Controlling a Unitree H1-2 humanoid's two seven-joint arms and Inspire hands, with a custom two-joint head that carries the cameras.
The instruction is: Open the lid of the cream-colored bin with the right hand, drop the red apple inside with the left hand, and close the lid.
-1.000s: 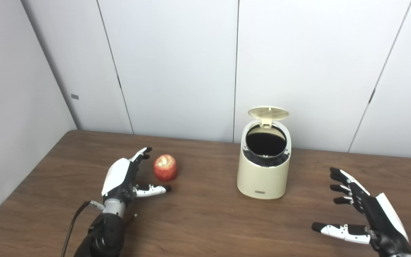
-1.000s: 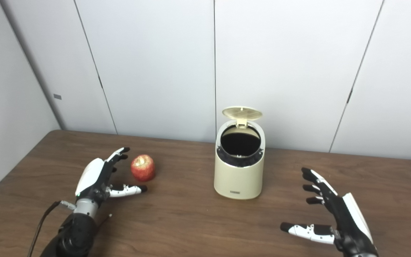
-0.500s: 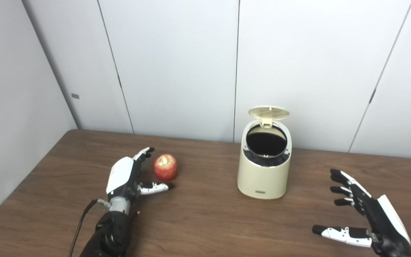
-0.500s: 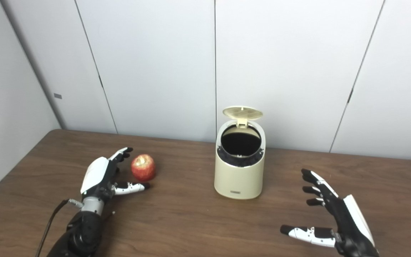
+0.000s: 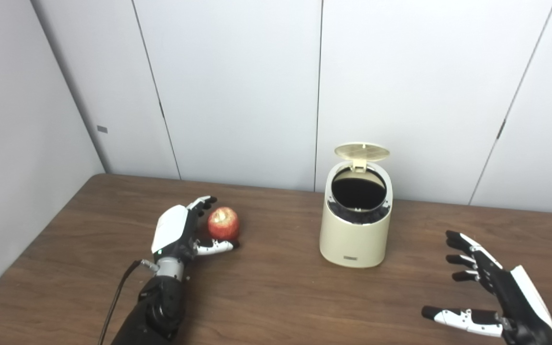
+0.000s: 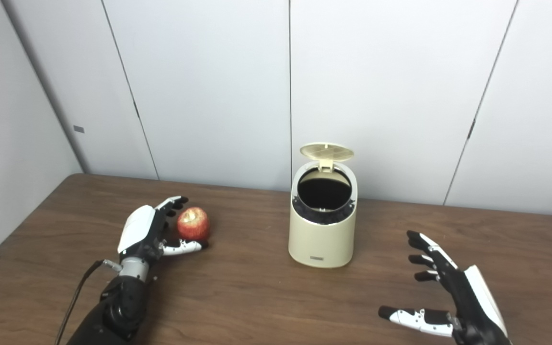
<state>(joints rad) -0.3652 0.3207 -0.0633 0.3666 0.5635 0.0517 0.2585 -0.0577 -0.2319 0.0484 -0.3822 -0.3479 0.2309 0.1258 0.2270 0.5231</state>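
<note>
Bare table (image 5: 276, 287) lies between apple (image 5: 223, 223) and bin (image 5: 355, 230); raised lid (image 5: 362, 152) leaves the mouth unobstructed.

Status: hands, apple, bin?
Left hand open, cupped beside red apple. Right hand open, idle. Bin lid up. Path clear.

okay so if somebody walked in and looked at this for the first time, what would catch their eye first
Probably the red apple on the left of the brown table, with the left hand cupped around it, open, fingers curling behind. Next, the cream-colored bin near the middle, its lid standing open over a dark inside. The right hand hovers open, well right of the bin.
</note>
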